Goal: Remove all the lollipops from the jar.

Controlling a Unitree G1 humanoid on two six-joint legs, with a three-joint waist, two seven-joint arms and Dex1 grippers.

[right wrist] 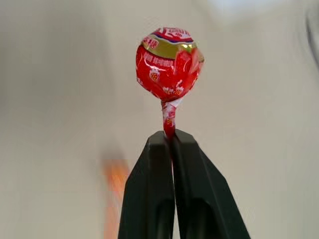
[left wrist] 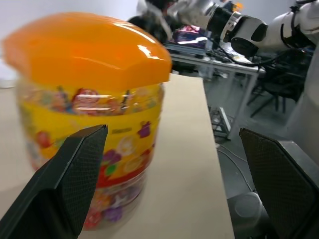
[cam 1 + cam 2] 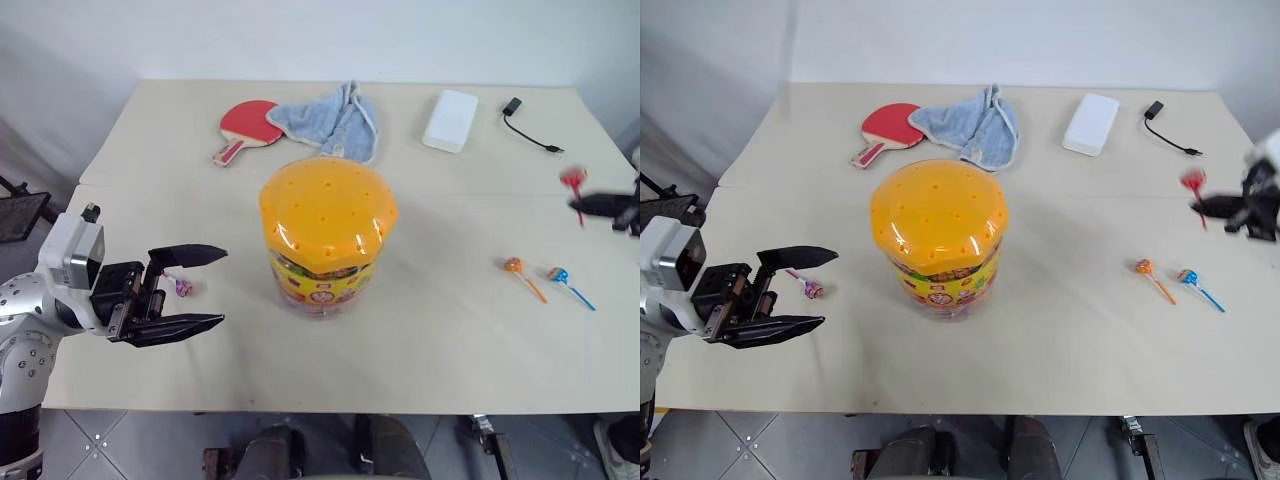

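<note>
my right fingers [image 1: 172,142] were pinched shut on the stick of the red lollipop [image 1: 168,62], its wrapped head standing straight up beyond the tips, held in the air well off to the right of the jar [image 3: 327,240]. my left fingers [image 3: 190,290] stood spread as wide as they go and had hold of nothing; they pointed level toward the jar from its left side, with a clear gap between the tips and its wall. the jar sat upright mid-tabletop [image 3: 420,330], domed orange lid on. the purple lollipop [image 3: 182,287] lay flat on the tabletop left of the jar, in line with my left fingers. the orange lollipop [image 3: 515,267] and the blue lollipop [image 3: 558,275] lay side by side to the jar's right, sticks slanting away from it (both nearer my right arm). i judged the red one's next move to be straight down beside those two, so the right arm was the one placed for it.
</note>
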